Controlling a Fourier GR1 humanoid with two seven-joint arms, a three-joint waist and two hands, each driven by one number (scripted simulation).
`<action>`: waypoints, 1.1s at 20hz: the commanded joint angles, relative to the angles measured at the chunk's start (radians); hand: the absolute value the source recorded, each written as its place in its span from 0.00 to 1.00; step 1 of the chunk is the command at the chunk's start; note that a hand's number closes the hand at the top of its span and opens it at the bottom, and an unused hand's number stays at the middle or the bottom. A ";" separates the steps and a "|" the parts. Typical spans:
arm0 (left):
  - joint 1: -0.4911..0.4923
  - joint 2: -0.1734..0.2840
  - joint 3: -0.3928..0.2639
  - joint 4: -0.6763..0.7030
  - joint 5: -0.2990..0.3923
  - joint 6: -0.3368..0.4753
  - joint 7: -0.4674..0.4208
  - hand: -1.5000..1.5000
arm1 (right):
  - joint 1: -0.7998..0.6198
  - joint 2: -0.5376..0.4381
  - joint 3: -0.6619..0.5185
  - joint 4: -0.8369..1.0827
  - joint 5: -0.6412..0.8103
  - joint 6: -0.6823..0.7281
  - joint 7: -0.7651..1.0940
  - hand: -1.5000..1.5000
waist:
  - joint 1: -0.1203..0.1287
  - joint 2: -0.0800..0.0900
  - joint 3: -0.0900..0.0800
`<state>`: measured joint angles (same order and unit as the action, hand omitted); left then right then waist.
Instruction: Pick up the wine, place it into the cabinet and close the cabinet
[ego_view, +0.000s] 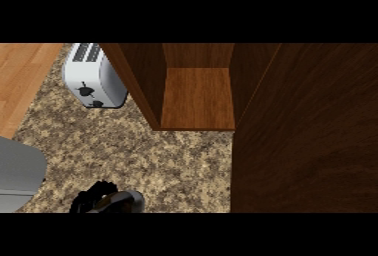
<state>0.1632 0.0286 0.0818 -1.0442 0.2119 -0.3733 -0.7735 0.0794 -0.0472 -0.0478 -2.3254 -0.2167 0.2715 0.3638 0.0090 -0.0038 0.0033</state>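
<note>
Part of the wine bottle shows at the lower edge of the head view. The wooden cabinet (198, 97) stands open on the counter, and the part of its shelf that I see is bare. Its dark door (306, 130) swings out towards me and covers the whole right side of the view. My left hand (92, 199) is a black shape at the lower edge, left of the cabinet, with the rounded end of the wine bottle beside it. It is cut off by the view's edge and is at the wine bottle. My right hand does not show.
A white toaster (94, 75) stands at the back left, close to the cabinet's left wall. A grey appliance stands at the lower left edge. Speckled stone counter (148, 150) lies in front of the cabinet; a light wooden surface (22, 80) borders it at far left.
</note>
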 joint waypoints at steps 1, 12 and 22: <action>0.080 -0.014 -0.047 -0.227 0.055 -0.030 0.131 1.00 | 0.068 0.006 0.017 -0.042 -0.009 0.028 -0.019 0.00 | -0.007 0.001 -0.002; 0.161 -0.028 -0.252 -0.682 0.156 0.212 0.408 1.00 | 0.036 -0.004 -0.002 -0.004 -0.031 0.023 0.001 0.00 | -0.009 0.003 -0.003; -0.091 -0.029 -0.341 -0.733 0.151 0.525 0.570 1.00 | 0.005 0.028 0.044 0.037 0.055 -0.006 -0.024 0.00 | -0.011 0.004 -0.003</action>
<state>0.1808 0.0006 -0.2566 -1.7755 0.3573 0.0557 -0.2720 0.0902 -0.0354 -0.0259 -2.3132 -0.1993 0.2769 0.3515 -0.0014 -0.0007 0.0002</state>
